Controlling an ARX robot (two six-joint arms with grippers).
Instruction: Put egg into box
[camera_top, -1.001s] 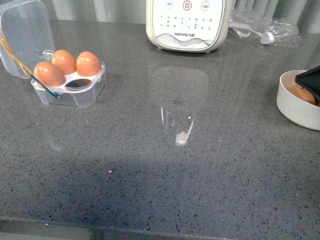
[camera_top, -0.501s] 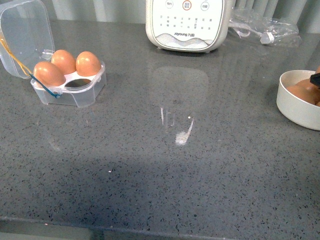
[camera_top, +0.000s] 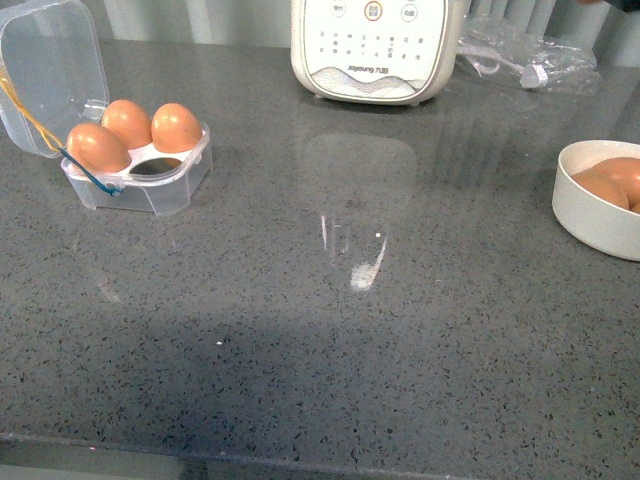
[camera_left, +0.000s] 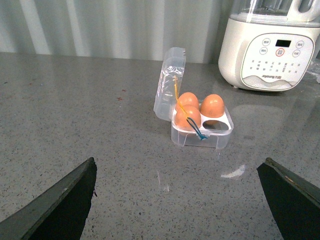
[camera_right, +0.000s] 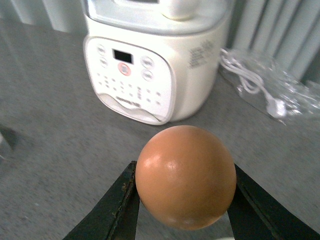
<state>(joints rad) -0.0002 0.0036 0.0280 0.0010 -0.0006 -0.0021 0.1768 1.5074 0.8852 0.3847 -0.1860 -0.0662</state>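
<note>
Orange-brown and smooth, the egg (camera_right: 185, 176) sits between the two black fingers (camera_right: 117, 205) of our right gripper (camera_right: 184, 172). The fingers press on it from both sides, so our right gripper is clamped tight on the egg. The egg is up in the air over the grey counter (camera_right: 55, 150), not in the box. Behind it stands a white machine (camera_right: 150, 75) with round buttons. Next to the machine lies a clear bag (camera_right: 265, 85) with a white cable (camera_right: 250, 82) inside.

Our left gripper (camera_left: 179, 165) holds nothing. Its two dark fingers (camera_left: 60, 200) are spread wide apart. Between them, further off on the counter, we see the box (camera_left: 200, 141).

In the front view the box is on the left side of the counter. Its clear lid (camera_top: 50, 70) is tipped back and open, with a thin yellow band (camera_top: 30, 115) across it. Three eggs (camera_top: 128, 122) sit in the box. One cell (camera_top: 157, 166) has no egg, the one nearer to us on the machine's side.

At the right edge of the counter, well apart from the box, is a round white bowl (camera_top: 590, 222). More brown eggs (camera_top: 620, 180) lie in it.
</note>
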